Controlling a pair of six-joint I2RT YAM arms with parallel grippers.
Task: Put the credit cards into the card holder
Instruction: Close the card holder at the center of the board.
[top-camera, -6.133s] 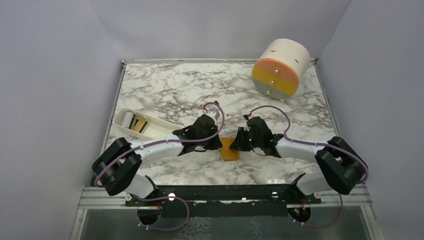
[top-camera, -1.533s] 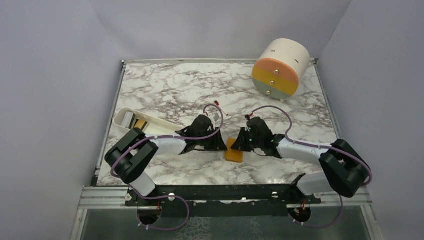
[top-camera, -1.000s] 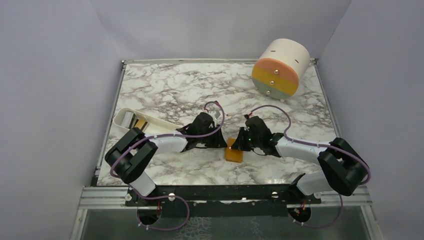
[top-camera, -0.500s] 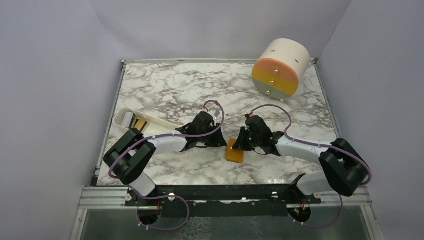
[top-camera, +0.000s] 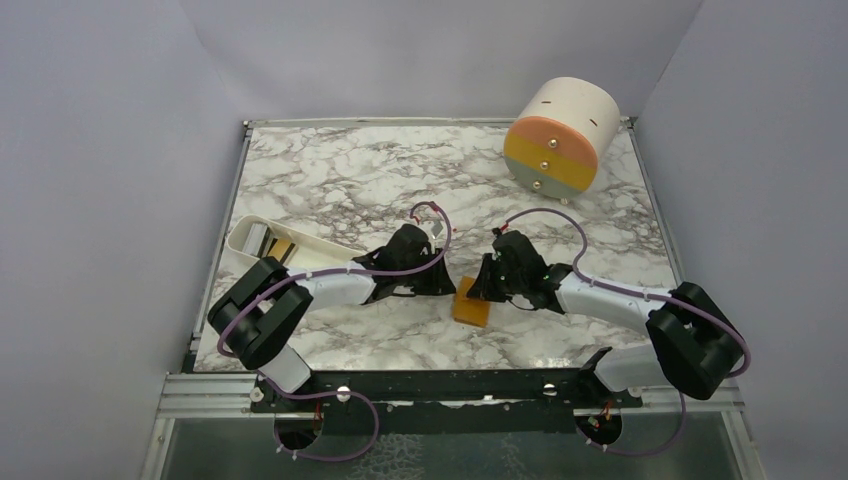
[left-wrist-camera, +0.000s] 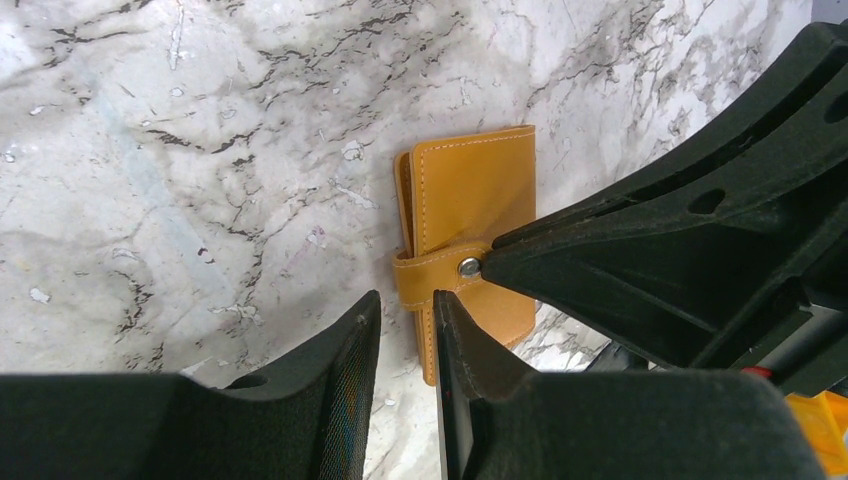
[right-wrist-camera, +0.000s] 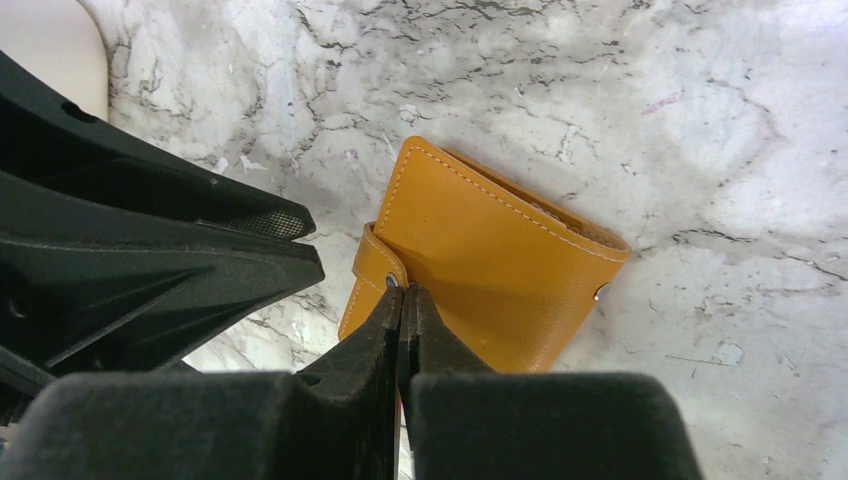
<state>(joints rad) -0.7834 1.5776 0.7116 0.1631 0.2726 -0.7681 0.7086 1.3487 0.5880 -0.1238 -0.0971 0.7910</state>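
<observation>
CARD HOLDER (top-camera: 471, 304): folded, flat on table (top-camera: 330, 170), 6 o'clock of centre, between both grippers | ROOM: bare marble at its 12 and 6 o'clock; tray (top-camera: 243, 236) at 9 | LEFT GRIPPER (left-wrist-camera: 405, 310): narrow gap, empty, beside strap (right-wrist-camera: 378, 262) | RIGHT GRIPPER (right-wrist-camera: 403, 300): closed, tips on strap at snap stud (left-wrist-camera: 468, 267) | CHANGE: holder turned and nudged toward 3 o'clock versus six seconds earlier.

One card holder (top-camera: 470, 303), two credit cards (top-camera: 281, 249) visible, one tray (top-camera: 318, 262), one drum (top-camera: 560, 130).
</observation>
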